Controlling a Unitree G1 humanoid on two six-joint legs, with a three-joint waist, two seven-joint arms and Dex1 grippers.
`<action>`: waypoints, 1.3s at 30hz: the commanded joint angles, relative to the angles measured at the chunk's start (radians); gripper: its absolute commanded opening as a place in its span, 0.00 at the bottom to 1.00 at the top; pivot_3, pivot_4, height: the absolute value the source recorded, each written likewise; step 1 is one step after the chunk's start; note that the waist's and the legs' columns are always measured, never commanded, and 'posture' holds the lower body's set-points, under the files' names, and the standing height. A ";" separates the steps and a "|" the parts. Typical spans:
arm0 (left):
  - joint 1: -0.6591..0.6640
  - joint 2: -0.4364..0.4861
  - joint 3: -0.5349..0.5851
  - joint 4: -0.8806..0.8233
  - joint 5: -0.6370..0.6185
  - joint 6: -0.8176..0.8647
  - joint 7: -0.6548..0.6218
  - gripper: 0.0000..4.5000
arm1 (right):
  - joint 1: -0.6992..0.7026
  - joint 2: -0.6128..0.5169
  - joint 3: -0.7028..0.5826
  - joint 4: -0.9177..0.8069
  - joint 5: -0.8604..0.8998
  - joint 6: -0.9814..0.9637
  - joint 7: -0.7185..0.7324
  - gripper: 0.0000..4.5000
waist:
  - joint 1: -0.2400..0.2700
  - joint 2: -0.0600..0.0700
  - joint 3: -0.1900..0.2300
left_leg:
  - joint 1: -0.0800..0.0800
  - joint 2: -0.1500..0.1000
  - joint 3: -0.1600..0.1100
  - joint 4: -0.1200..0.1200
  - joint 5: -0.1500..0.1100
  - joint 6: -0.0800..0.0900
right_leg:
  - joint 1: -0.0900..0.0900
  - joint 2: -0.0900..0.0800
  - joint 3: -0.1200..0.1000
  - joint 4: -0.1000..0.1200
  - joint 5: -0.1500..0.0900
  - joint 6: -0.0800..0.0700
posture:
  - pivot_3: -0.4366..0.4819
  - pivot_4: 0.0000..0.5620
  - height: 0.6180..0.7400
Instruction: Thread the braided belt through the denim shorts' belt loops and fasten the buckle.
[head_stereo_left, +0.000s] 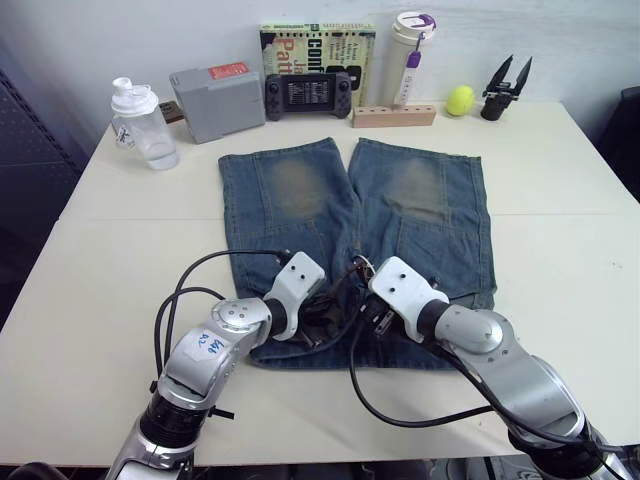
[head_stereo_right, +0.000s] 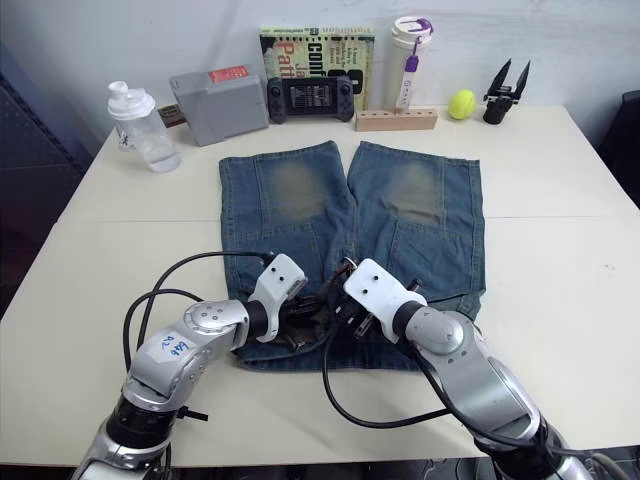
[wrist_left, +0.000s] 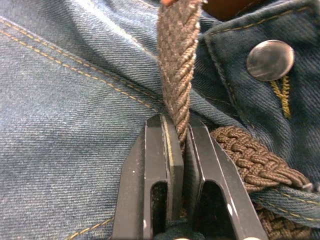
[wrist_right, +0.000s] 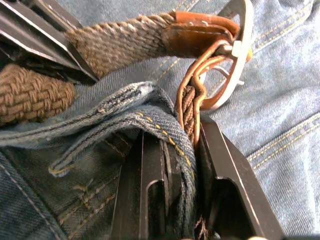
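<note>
The denim shorts (head_stereo_left: 300, 190) lie flat on the table, legs pointing away and waistband nearest me. Both grippers meet at the middle of the waistband. My left gripper (wrist_left: 180, 122) is shut on a strand of the braided belt (wrist_left: 176, 60), beside the shorts' metal button (wrist_left: 270, 60). Another stretch of belt runs under a belt loop (wrist_left: 290, 197). My right gripper (wrist_right: 182, 130) is shut on the belt together with a fold of denim, just below the buckle (wrist_right: 240, 45) and its leather end (wrist_right: 195, 30). In the head views the arms hide most of the belt.
Along the table's far edge stand a plastic bottle (head_stereo_left: 143, 125), a grey box (head_stereo_left: 217, 100), a game console (head_stereo_left: 307, 95), a book (head_stereo_left: 318, 45), a white tumbler (head_stereo_left: 412, 55), a wooden block (head_stereo_left: 394, 116), a tennis ball (head_stereo_left: 460, 100) and a black spare gripper (head_stereo_left: 505, 88).
</note>
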 joint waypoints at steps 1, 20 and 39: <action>0.043 0.033 0.011 -0.001 0.005 0.076 0.021 0.00 | 0.009 0.004 -0.017 -0.010 0.009 -0.004 -0.010 0.02 | -0.004 0.000 0.000 | 0.000 0.000 0.000 0.000 0.000 0.000 | 0.000 0.000 0.000 0.000 0.000 0.000 | 0.48 0.27 0.92; 0.038 0.042 0.032 -0.028 -0.024 0.142 0.042 0.00 | -0.008 0.041 -0.042 -0.048 -0.013 -0.051 -0.087 0.02 | -0.017 0.000 0.000 | 0.000 0.001 0.000 -0.001 0.000 -0.001 | 0.000 0.000 0.000 -0.001 0.000 0.000 | 0.48 0.27 0.92; -0.006 -0.033 0.037 -0.013 -0.037 0.164 0.090 0.00 | -0.008 -0.016 0.107 -0.070 -0.032 -0.065 -0.051 0.02 | -0.014 0.000 0.000 | 0.000 0.000 0.000 -0.001 0.000 -0.001 | 0.000 0.000 0.000 0.000 0.000 0.000 | 0.48 0.27 0.92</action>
